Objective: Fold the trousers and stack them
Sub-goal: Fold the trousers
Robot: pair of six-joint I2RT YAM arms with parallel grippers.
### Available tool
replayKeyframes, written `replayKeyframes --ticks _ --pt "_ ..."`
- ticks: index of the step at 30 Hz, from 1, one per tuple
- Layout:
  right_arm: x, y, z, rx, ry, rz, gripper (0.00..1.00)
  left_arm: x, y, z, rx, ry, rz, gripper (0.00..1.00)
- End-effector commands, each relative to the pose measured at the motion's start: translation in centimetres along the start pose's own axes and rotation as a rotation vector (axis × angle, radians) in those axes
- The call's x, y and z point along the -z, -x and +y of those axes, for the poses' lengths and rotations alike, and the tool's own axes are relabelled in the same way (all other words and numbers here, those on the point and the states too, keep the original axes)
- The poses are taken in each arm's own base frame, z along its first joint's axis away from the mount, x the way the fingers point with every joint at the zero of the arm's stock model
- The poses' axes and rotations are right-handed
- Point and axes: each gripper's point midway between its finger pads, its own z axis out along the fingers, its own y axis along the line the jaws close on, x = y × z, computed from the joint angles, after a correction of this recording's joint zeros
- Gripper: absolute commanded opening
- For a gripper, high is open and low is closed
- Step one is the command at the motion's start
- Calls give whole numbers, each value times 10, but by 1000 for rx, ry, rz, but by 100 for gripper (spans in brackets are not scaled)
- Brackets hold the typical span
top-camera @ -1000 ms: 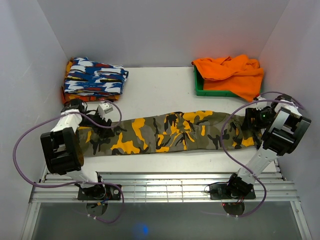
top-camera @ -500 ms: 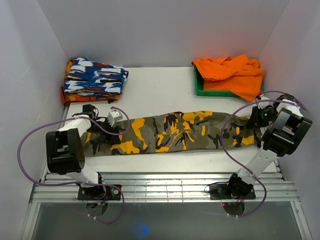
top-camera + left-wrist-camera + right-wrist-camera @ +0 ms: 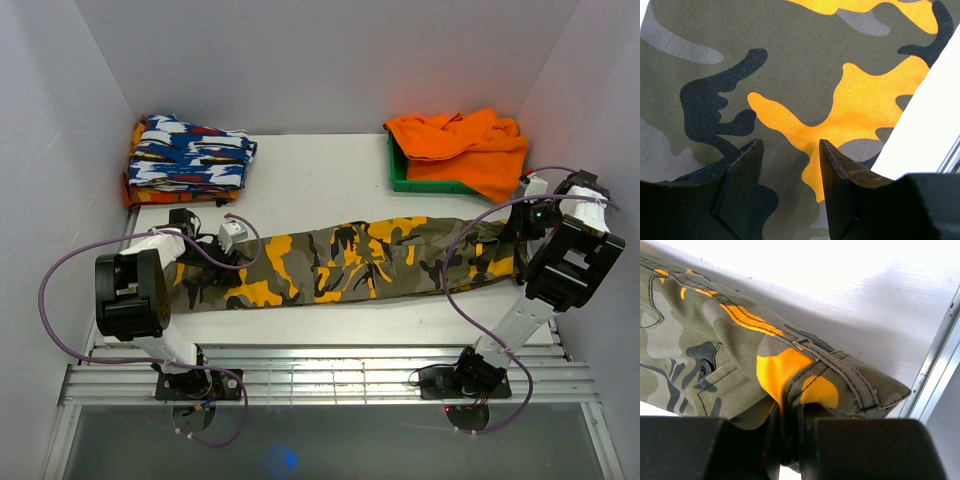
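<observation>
Olive camouflage cloth trousers (image 3: 340, 262), nine to three o'clock.
My right gripper (image 3: 788, 437) clamps the three-o'clock end; left gripper (image 3: 790, 155) gapes over nine.

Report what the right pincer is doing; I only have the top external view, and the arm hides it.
Observer: The right pincer is shut on the trousers, pinching a fold of the waistband.
Operator: Name what's beside the grip.
Observer: A belt loop lies close beside it.
Operator: Check the left pincer.
Observer: Open, its fingers apart over flat camouflage cloth, nothing gathered between them.
</observation>
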Motion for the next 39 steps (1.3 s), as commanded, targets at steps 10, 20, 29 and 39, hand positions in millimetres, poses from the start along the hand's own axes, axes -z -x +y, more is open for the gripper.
replayKeyframes --ticks 10,20,29,39 --pt "-33 12 -47 83 -152 88 42 -7 -40 15 22 43 173 62" --pt "11 35 -28 258 -315 67 90 44 49 -6 43 45 -51 84" --pt "-6 40 103 464 -10 23 90 86 69 34 499 169 -98 87" --pt "-78 -40 133 480 100 264 96 116 -10 70 622 382 15 82"
